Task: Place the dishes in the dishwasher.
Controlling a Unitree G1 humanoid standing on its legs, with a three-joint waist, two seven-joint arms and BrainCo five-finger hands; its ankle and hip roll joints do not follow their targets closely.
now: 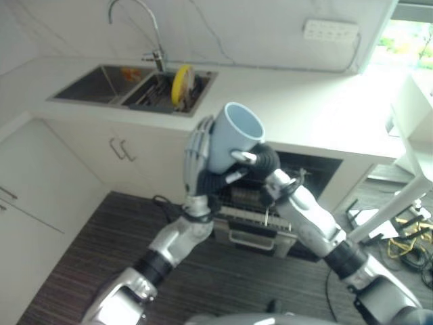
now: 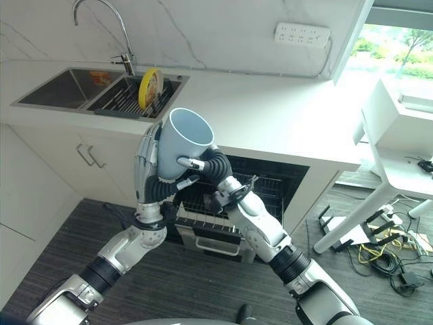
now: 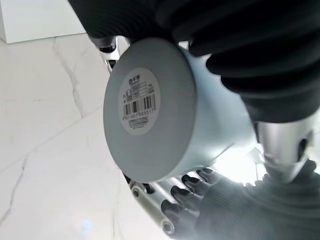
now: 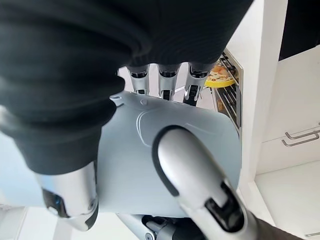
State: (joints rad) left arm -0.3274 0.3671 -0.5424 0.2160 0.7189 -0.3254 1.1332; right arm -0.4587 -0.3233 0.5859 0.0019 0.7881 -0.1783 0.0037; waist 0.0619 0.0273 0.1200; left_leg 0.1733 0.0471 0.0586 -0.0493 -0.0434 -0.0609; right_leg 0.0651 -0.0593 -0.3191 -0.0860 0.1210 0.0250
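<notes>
A pale blue cup (image 1: 233,135) is held up in front of me, mouth upward and tilted to the right, above the open dishwasher (image 1: 257,217). My right hand (image 1: 260,162) is shut on it: its thumb (image 4: 200,185) crosses the cup's wall (image 4: 130,165) while its fingers press the other side. My left hand (image 1: 196,152) stands upright against the cup's left side, fingers (image 3: 170,200) nearly straight along the wall. The cup's labelled base (image 3: 140,102) shows in the left wrist view. A yellow plate (image 1: 180,82) stands on edge in the sink's rack.
The dishwasher's lower rack (image 2: 203,217) is pulled out under the white counter (image 2: 270,115). A double sink (image 1: 101,82) with a tall faucet (image 1: 152,30) lies at the back left. White cabinets (image 1: 40,196) stand at the left, a white table (image 2: 399,162) at the right.
</notes>
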